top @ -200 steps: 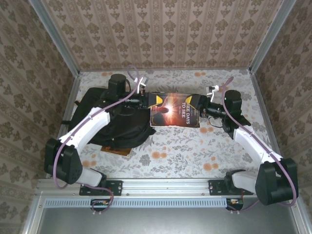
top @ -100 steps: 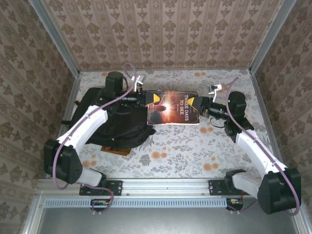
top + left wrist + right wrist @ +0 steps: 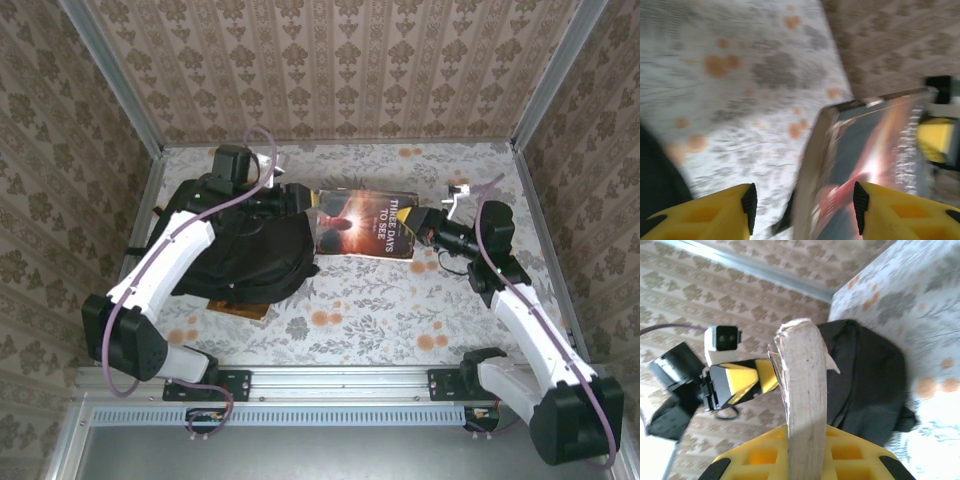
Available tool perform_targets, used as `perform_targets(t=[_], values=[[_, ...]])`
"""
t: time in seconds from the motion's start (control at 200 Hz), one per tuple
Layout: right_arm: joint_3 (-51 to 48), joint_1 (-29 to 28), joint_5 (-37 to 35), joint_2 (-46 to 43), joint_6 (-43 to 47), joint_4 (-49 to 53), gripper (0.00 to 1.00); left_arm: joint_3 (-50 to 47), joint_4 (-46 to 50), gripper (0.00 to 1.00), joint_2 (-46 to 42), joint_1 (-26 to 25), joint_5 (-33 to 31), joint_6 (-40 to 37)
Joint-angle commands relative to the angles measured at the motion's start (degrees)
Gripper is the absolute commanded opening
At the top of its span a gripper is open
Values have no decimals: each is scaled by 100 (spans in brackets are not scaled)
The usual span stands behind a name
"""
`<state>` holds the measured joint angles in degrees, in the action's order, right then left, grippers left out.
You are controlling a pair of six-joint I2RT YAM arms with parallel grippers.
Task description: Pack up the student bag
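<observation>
Top external shows the book (image 3: pixel 362 222), titled "THREE DAYS TO SEE", pinched at its right edge by the right gripper (image 3: pixel 425 222). The left gripper (image 3: pixel 297 200) has its jaws apart at the book's left edge. The student bag (image 3: pixel 235 255) lies left on the table (image 3: pixel 380 300). Held from one side only, the book could twist and snag on the bag's opening.

The top camera sits high behind me, looking down over the whole desk (image 3: pixel 370 300). My left wrist camera looks out between the left jaws, close on the book (image 3: pixel 860 165) — blurred. The right wrist camera sights along that book's edge toward the backpack (image 3: pixel 865 375) — all three views share the book.
</observation>
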<state>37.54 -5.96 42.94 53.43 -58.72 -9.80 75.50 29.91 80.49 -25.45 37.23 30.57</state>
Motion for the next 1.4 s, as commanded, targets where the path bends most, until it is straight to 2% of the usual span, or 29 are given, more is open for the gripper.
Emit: perform_targets(t=[0.0,0.105,0.19,0.365,0.56,0.98,1.18,1.395], values=[[144,60,-1028,-427,746,1375,0,290,1319,56,-16,-195,-1655,-866],[127,93,-1756,-689,990,2127,0,427,1776,57,245,-610,-2387,-1173],[48,112,-1844,-778,1133,2276,0,563,2049,59,461,-950,-3006,-1359],[-155,172,-1796,-818,1179,2347,0,727,2575,64,804,-1446,-3723,-1678],[-324,234,-1643,-804,1192,2190,0,770,2818,65,1149,-1694,-3776,-1860],[-566,481,-1308,-753,1022,1871,0,807,2961,62,1459,-1692,-4326,-2000],[-598,490,-1297,-721,1020,1846,0,843,3044,47,1333,-1687,-4314,-2020],[-612,499,-1262,-665,933,1778,0,843,3144,36,1298,-1668,-4284,-2055]])
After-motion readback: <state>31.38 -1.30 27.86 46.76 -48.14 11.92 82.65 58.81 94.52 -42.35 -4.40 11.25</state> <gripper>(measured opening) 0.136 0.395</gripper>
